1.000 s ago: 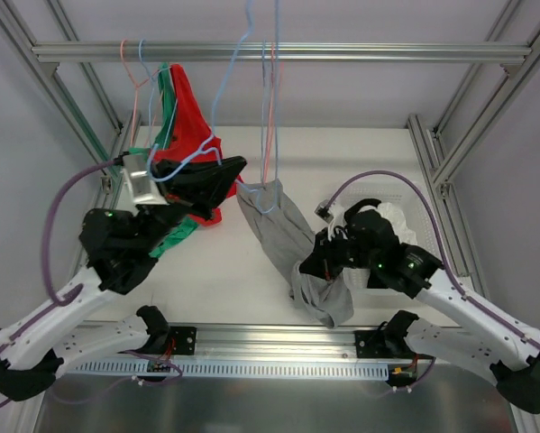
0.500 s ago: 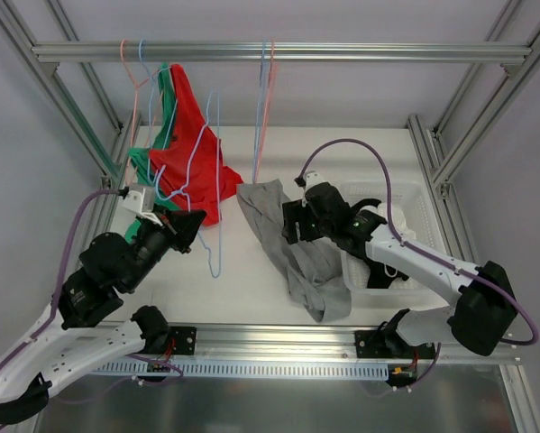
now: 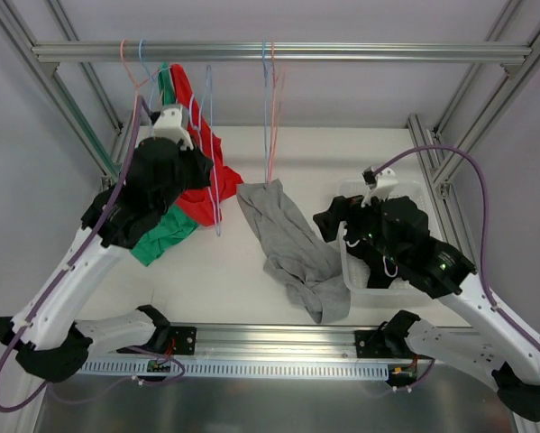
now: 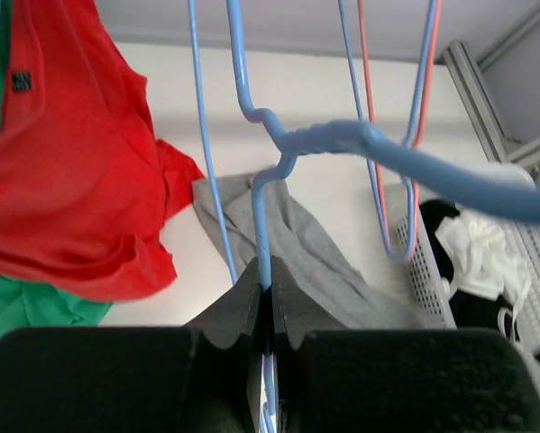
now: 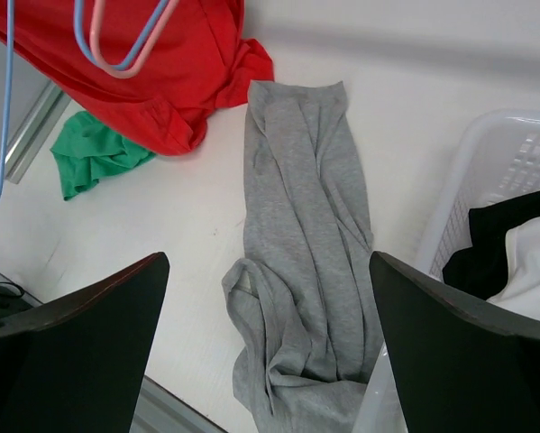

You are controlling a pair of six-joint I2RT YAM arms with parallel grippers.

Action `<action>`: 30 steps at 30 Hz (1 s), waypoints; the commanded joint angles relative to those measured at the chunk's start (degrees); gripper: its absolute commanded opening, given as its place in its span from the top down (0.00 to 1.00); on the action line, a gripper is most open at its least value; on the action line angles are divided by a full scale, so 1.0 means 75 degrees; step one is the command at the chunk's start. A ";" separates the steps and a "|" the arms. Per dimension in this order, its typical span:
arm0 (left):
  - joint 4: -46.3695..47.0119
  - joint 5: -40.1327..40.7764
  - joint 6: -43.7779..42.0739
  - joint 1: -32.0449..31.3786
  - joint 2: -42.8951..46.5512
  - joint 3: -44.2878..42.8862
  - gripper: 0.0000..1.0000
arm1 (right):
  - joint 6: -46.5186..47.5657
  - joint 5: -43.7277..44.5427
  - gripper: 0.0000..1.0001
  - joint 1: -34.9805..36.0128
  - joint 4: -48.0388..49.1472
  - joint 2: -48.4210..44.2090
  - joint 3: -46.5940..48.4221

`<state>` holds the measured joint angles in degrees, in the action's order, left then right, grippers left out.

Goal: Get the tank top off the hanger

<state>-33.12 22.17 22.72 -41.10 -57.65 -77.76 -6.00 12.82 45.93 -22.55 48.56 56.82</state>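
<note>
While the gray tank top (image 3: 292,248) lay soft and crumpled on the counter (image 3: 233,284), the left tool (image 4: 268,298) pinched the blue hanger (image 4: 342,140); the right tool (image 5: 265,271) gaped above it, any light fold seemingly graspable.

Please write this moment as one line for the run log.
left tool: shut on blue hanger | right tool: open, empty | grey top: on table, off hanger

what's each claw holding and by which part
The left claw is shut on the blue hanger, pinching its wire arm below the twisted neck. The right claw is open, holding nothing, above the grey tank top.
</note>
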 commanded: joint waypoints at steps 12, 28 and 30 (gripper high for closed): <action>-0.1642 -0.3425 -0.1389 0.1905 -0.4699 -0.6224 1.00 | 0.0261 -0.0280 0.01 -0.0019 -0.0744 -0.0954 -0.0310; -0.1759 -0.3999 -0.1295 0.2304 -0.6727 -0.7903 1.00 | 0.0226 -0.0771 0.01 -0.0019 -0.0358 -0.0603 -0.0954; -0.1759 -0.4034 -0.1283 0.2316 -0.6716 -0.7739 1.00 | 0.0191 -0.0795 0.00 -0.0019 -0.0334 -0.0591 -0.1036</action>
<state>-46.41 -5.93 12.91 -24.27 -108.44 -134.93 -4.29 7.94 45.93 -28.08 44.27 49.43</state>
